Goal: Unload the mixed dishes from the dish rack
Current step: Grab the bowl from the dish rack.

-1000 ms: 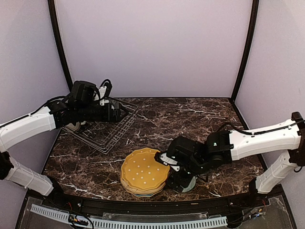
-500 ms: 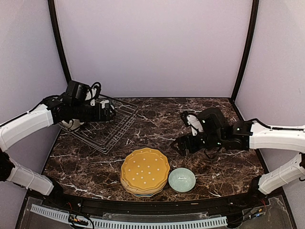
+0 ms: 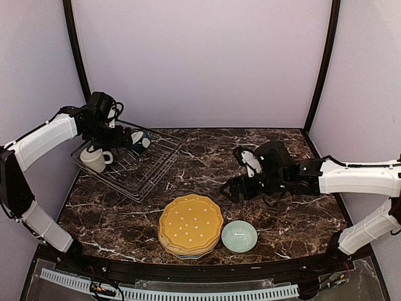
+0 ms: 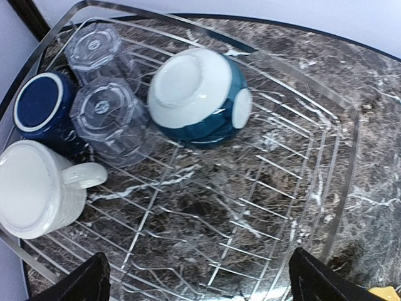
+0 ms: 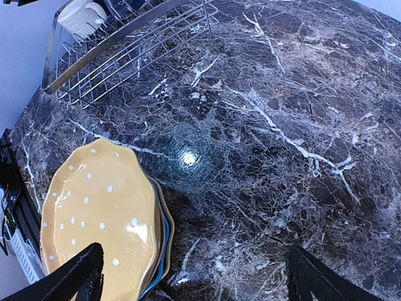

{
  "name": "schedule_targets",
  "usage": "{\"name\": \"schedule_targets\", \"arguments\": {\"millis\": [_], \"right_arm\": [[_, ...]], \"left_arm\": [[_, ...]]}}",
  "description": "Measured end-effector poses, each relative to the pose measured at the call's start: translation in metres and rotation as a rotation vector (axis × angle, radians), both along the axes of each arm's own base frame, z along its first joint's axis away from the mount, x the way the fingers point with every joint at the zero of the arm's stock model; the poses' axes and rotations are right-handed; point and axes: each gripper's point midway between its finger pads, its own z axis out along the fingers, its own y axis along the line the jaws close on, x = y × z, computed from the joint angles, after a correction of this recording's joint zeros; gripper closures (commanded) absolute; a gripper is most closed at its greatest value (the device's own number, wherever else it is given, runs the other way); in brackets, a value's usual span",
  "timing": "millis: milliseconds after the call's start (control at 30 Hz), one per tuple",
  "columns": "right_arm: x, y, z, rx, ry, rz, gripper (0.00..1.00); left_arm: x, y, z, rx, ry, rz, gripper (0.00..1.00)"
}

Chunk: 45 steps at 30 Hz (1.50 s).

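Observation:
The wire dish rack stands at the back left. In the left wrist view the dish rack holds a cream mug, an overturned dark blue mug, two clear tumblers and an overturned teal mug. My left gripper hovers open over the rack; in its own view the left gripper has only bare wire between its fingers. A stack of dotted plates, yellow on top, lies at the front with a pale bowl beside it. My right gripper hangs open and empty above the marble.
Dark marble table top reaches to the back and right walls. In the right wrist view the plate stack lies under the left fingertip, with the rack and the cream mug far off.
My right gripper let go of the pale bowl beside the plates and rose back toward the table's middle. My left arm drew back to the left over the rack, uncovering the cream mug.

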Motion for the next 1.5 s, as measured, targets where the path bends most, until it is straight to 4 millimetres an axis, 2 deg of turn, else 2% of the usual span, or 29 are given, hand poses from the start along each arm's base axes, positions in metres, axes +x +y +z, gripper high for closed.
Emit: {"name": "schedule_targets", "arguments": {"millis": [67, 167, 333, 467, 633, 833, 1033, 1200, 1500], "right_arm": [[0.001, 0.0, 0.001, 0.002, -0.002, -0.001, 0.01], [0.001, 0.001, 0.002, 0.007, -0.006, -0.001, 0.01], [0.005, 0.0, 0.003, 0.014, -0.015, -0.008, 0.01], [0.007, -0.001, 0.001, 0.016, -0.017, -0.012, 0.01], [0.006, -0.003, -0.003, 0.014, -0.014, -0.014, 0.01], [0.005, 0.0, -0.008, 0.014, 0.0, -0.002, 0.01], [0.004, 0.001, -0.016, 0.003, 0.018, 0.007, 0.01], [0.004, 0.002, -0.015, 0.008, 0.017, 0.009, 0.01], [0.005, 0.004, -0.017, 0.008, 0.021, 0.012, 0.01]], "left_arm": [[0.008, 0.014, -0.007, 0.038, 0.045, 0.032, 0.01], [0.014, 0.024, -0.017, 0.066, 0.103, 0.048, 0.01], [0.034, 0.009, -0.022, 0.048, 0.158, -0.004, 0.07], [0.058, 0.003, -0.021, 0.075, 0.168, -0.028, 0.11], [0.083, 0.0, -0.018, 0.187, 0.167, -0.041, 0.04], [0.096, -0.022, -0.025, 0.336, 0.194, -0.097, 0.01], [0.102, -0.039, -0.049, 0.438, 0.236, -0.132, 0.01], [0.111, -0.039, -0.06, 0.497, 0.233, -0.12, 0.01], [0.132, -0.041, -0.065, 0.571, 0.172, -0.075, 0.01]]}}
